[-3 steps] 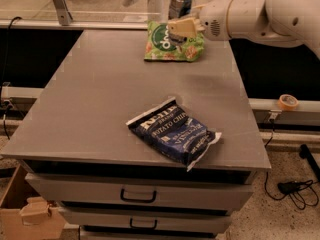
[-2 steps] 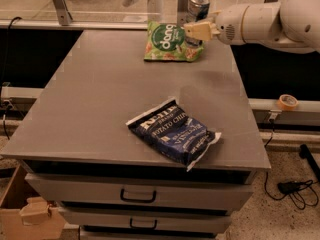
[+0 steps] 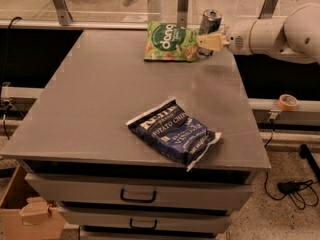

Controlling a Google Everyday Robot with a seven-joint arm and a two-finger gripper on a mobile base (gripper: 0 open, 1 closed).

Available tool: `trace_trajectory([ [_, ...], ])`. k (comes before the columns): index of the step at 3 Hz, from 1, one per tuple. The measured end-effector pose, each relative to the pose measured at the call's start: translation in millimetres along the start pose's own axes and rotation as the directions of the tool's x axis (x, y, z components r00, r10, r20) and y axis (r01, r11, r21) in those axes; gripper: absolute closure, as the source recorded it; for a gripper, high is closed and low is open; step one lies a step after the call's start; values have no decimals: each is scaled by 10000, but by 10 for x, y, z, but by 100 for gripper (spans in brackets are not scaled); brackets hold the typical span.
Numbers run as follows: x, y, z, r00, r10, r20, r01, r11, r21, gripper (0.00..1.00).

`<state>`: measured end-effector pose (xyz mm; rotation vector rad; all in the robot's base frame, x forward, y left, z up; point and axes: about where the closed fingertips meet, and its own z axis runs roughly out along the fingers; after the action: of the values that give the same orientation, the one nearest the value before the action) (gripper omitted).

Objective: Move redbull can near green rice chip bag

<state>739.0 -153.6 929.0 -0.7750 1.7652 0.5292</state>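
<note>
The redbull can (image 3: 211, 20) is held tilted in the upper middle of the frame, above the far edge of the grey table (image 3: 115, 94), just beside the right edge of the green rice chip bag (image 3: 169, 41). The gripper (image 3: 202, 41) reaches in from the right and crosses the can's lower half. It is clamped on the can. We judge the placing nearly done. To finish well, we would let go only with the can resting flat, then draw straight back to the right without nudging it. A dark blue potato chip bag (image 3: 172, 134) lies well apart, lower centre.

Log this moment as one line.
tool: table far-right, holding redbull can | can: beside green rice chip bag, right side
</note>
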Motion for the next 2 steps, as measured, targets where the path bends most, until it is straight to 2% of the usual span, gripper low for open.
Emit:
trace_trajectory([
  [1,154,-100,164,9997,240,-77,-242,9994,-251,100],
  [2,257,-143,336,9992,243,-307,-262,9975,-649,82],
])
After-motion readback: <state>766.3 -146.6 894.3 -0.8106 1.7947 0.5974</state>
